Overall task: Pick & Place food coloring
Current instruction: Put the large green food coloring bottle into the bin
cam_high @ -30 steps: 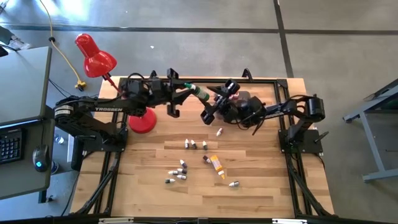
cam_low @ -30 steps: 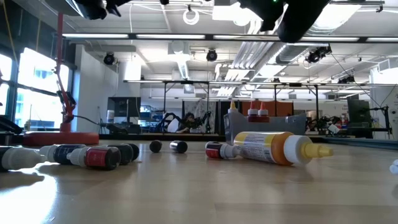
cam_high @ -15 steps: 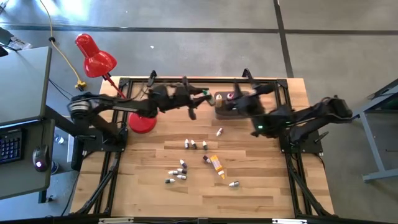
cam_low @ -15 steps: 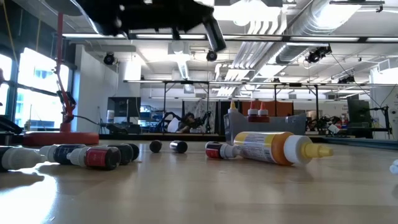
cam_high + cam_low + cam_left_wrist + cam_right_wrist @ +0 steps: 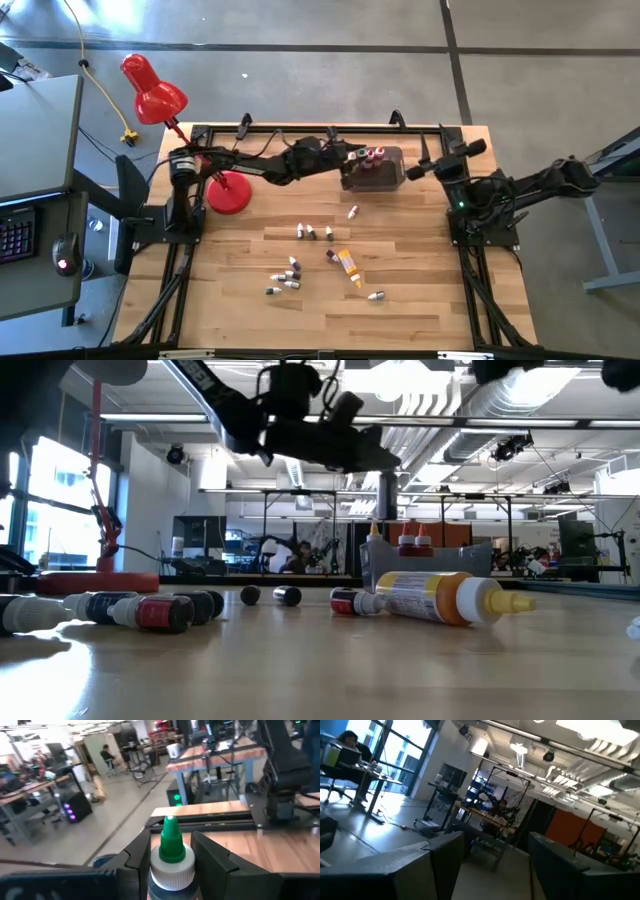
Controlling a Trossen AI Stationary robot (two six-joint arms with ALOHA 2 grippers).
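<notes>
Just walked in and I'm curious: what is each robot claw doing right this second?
Left gripper: closed on a green-capped bottle, beside the grey tub.
Right gripper: open, holding nothing, raised at the table's right edge.

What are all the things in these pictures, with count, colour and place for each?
Big yellow bottle: one, yellow with a white cap, lying on its side mid-table.
Small bottles: about ten, dark and white, loose on the table around the yellow one.
Green-capped bottle: one, dark body, green tip, held between the left tool's fingers.
Tub: one, grey, at the far edge of the table, holding a few red-capped bottles.
Lamp: one, red, its round base on the table's left far corner.
Table: one, light wood, dark frame.
Left tool: reaching to the tub, shut on the green-capped bottle.
Right tool: open, empty, right of the tub.
</notes>
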